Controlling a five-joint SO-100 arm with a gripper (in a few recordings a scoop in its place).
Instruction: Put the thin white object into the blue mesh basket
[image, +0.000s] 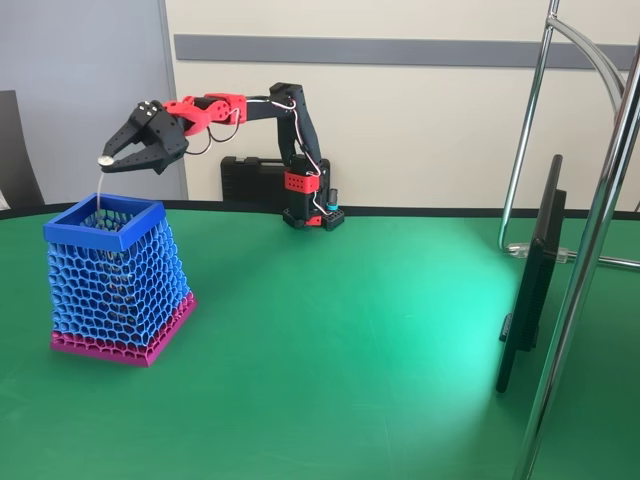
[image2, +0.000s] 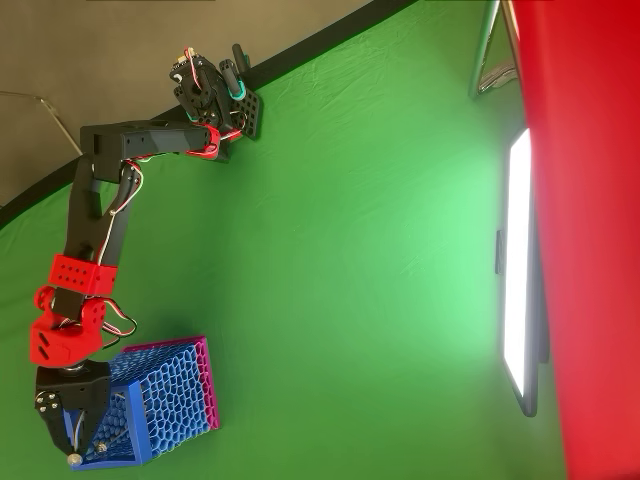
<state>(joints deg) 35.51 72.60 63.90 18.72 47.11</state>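
The hand (image: 108, 160) pinches the stick (image: 100, 190) by its disc head, fingers pressed together on it. From the hand the stick hangs straight down, long axis near vertical, its lower end at or just inside the basket (image: 110, 225) rim on the far left side. The release turns on that: the stick must sit over the opening, not the rim.

The fixed view shows the stick's height over the basket. The overhead view shows the hand (image2: 73, 455) and the disc (image2: 75, 460) over the basket (image2: 140, 450) near one edge of the rim, close to a corner, so the margin looks slim. The basket stands on the green tabletop (image: 350, 330), well away from the arm's base.
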